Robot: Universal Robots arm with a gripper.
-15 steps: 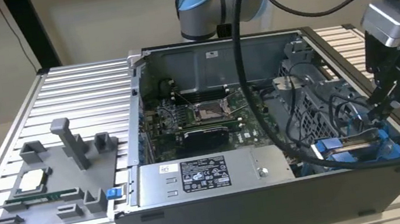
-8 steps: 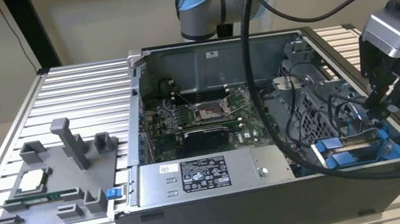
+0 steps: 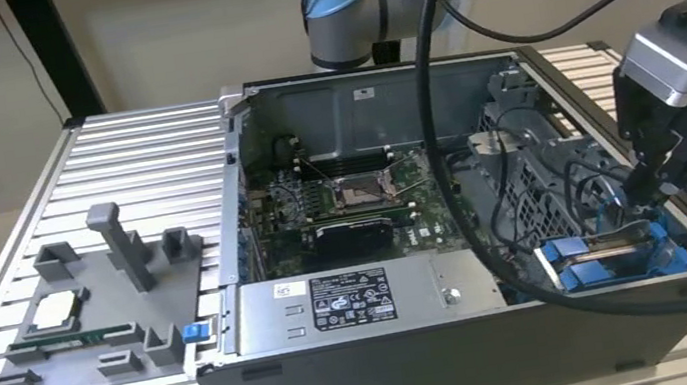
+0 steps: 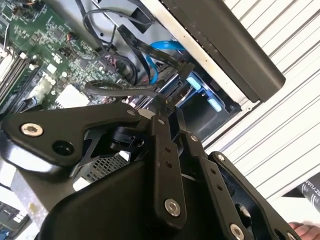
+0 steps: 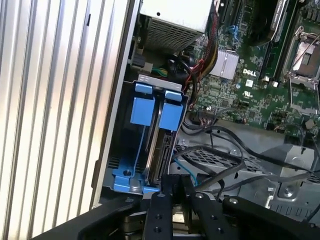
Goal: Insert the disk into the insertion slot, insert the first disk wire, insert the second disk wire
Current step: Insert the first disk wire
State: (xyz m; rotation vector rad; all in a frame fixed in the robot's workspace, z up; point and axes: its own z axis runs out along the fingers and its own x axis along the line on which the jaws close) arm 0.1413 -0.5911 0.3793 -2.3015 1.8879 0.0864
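Observation:
The disk (image 5: pixel 164 152) stands edge-on inside the insertion slot (image 5: pixel 142 107), between its bright blue rails. In the exterior view the slot (image 3: pixel 596 263) is at the case's front corner on the exterior view's right, with the disk (image 3: pixel 624 249) showing as a silver strip. My gripper (image 3: pixel 654 192) hangs just above the disk's exposed end. In the first wrist view the gripper (image 5: pixel 173 179) has its fingers pressed together on a dark wire end beside a thin blue wire (image 5: pixel 186 171). In the second wrist view the gripper (image 4: pixel 169 102) sits among black cables, below a blue wire (image 4: pixel 155 55).
The open computer case holds a green motherboard (image 3: pixel 345 202) and a grey labelled power-supply box (image 3: pixel 332 305). Loose black cables (image 5: pixel 225 160) cross the perforated cage next to the slot. A grey fixture plate (image 3: pixel 92 319) lies on the slatted table (image 3: pixel 137 161). A fingertip (image 4: pixel 300 231) shows at the picture's edge.

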